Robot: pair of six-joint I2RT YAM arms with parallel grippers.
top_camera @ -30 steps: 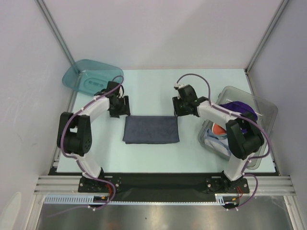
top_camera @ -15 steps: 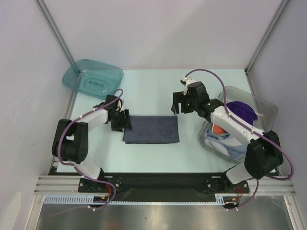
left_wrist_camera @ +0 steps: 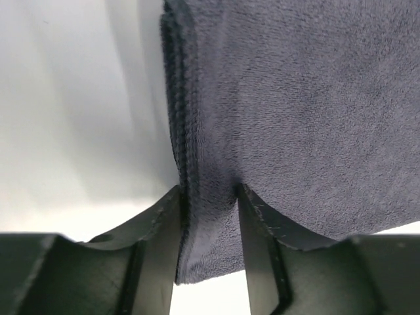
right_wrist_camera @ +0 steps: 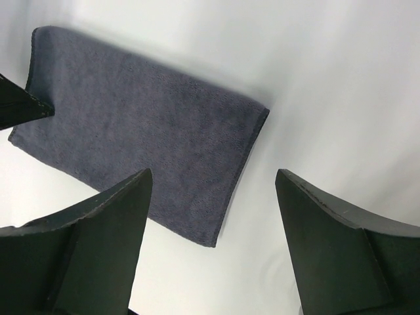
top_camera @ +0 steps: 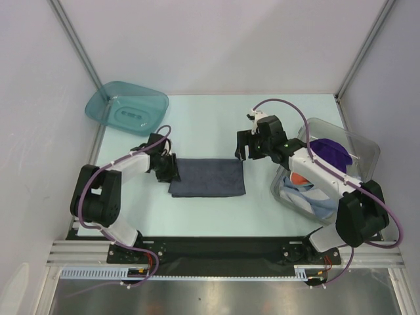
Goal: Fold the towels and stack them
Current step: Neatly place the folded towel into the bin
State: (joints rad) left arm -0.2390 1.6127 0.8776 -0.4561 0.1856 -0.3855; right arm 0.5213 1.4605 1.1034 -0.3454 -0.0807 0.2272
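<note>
Where left tool [left_wrist_camera: 209, 197] pinches, towel [left_wrist_camera: 295, 118] lies.

The folded towel [top_camera: 207, 177] is plain dark grey-blue; the tray [top_camera: 98, 105] at ten o'clock is translucent teal; the table [top_camera: 203, 125] is pale mint.

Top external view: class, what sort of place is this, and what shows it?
Probably a robot test cell: left arm and right arm bolted to a metal rail, plain white walls enclosing a table, and a clear bin of towels.
</note>
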